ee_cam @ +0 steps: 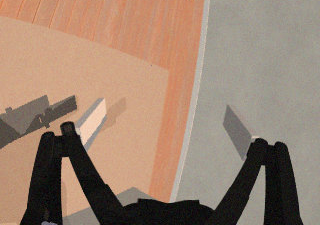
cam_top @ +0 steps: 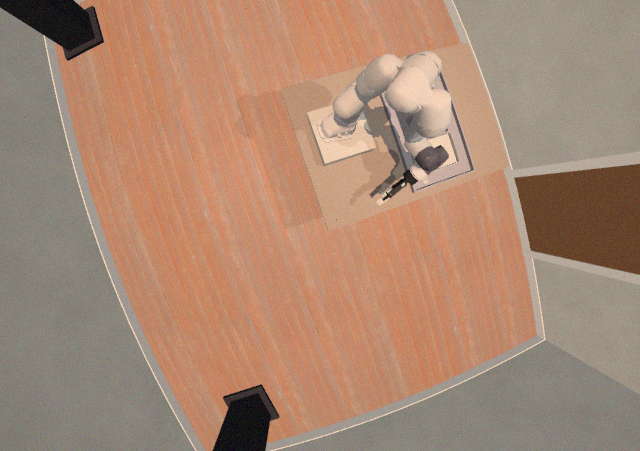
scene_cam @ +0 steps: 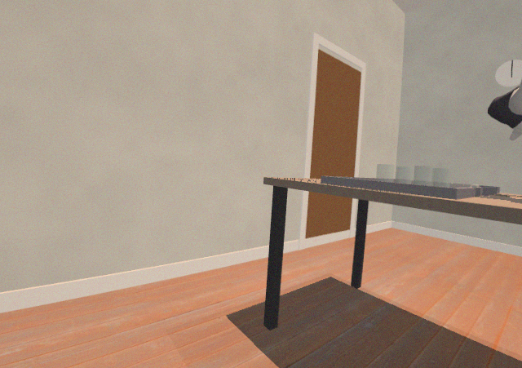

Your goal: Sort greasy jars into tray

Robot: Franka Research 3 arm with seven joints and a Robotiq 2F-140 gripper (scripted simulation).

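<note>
The tray (cam_top: 467, 152) (scene_cam: 358, 182) lay on the table (cam_top: 336, 206) (scene_cam: 421, 200), to the right of the arm's base plate (cam_top: 330, 155) in the top view, with the arm (cam_top: 410, 92) reaching over it. In the exterior view, four jars (scene_cam: 422, 173) stood in a row behind the tray's near rim, their footing hidden, while a door (scene_cam: 334, 144) stood beyond the table's left end
</note>
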